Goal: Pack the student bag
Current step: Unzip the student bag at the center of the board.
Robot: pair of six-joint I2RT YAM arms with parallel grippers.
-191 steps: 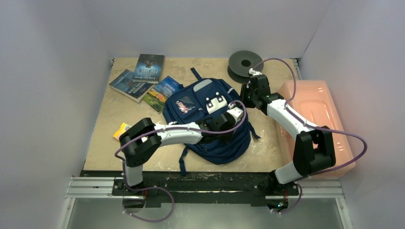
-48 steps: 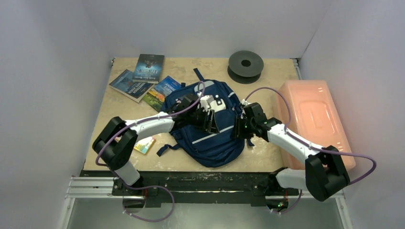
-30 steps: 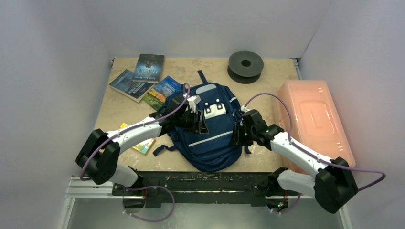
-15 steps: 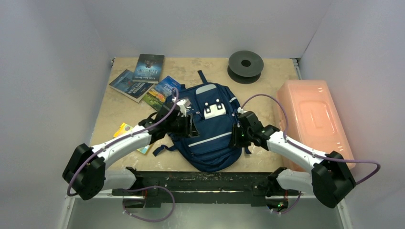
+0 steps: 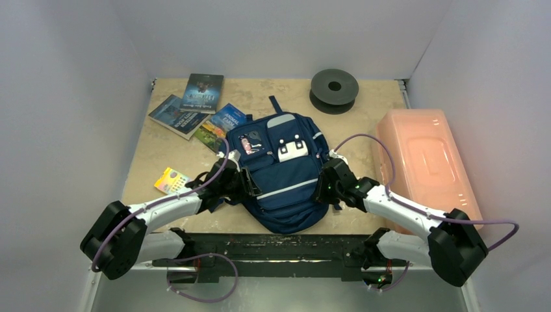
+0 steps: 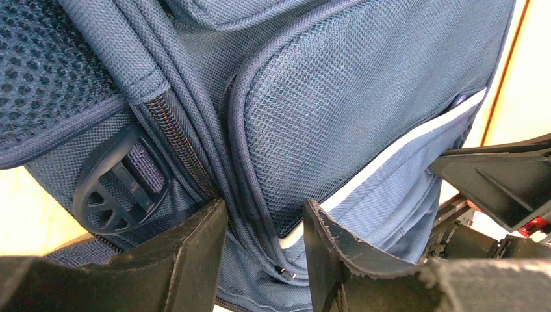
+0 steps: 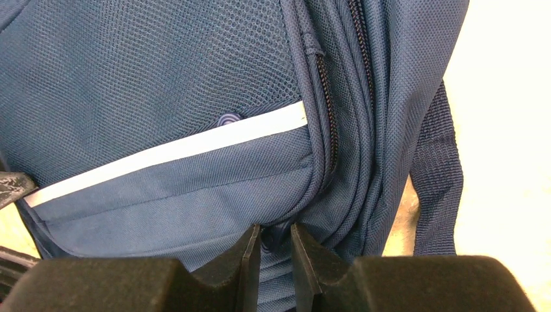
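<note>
The student bag [image 5: 286, 179], navy blue with grey trim and white buckle patches, lies flat in the middle of the table, top end away from me. My left gripper [image 5: 250, 185] is at the bag's near left edge. In the left wrist view it [image 6: 263, 260] is open, with the bag's [image 6: 338, 117] zipper seam and cords lying loose between the jaws. My right gripper [image 5: 323, 188] is at the bag's right edge. In the right wrist view it [image 7: 276, 250] is slightly open around a fold of the bag's [image 7: 162, 104] side fabric beside a dark strap [image 7: 438, 175].
Three books [image 5: 203, 91], [image 5: 177, 116], [image 5: 221, 125] lie at the far left. A small yellow card [image 5: 171, 180] lies left of the bag. A black spool [image 5: 334, 88] sits at the back. A pink translucent box [image 5: 425, 162] stands along the right edge.
My left gripper has drawn back from the bag's front pockets to its near left edge. The right gripper has stayed on the right edge, moving well nearer and lower. The bag now lies flatter and straighter.
</note>
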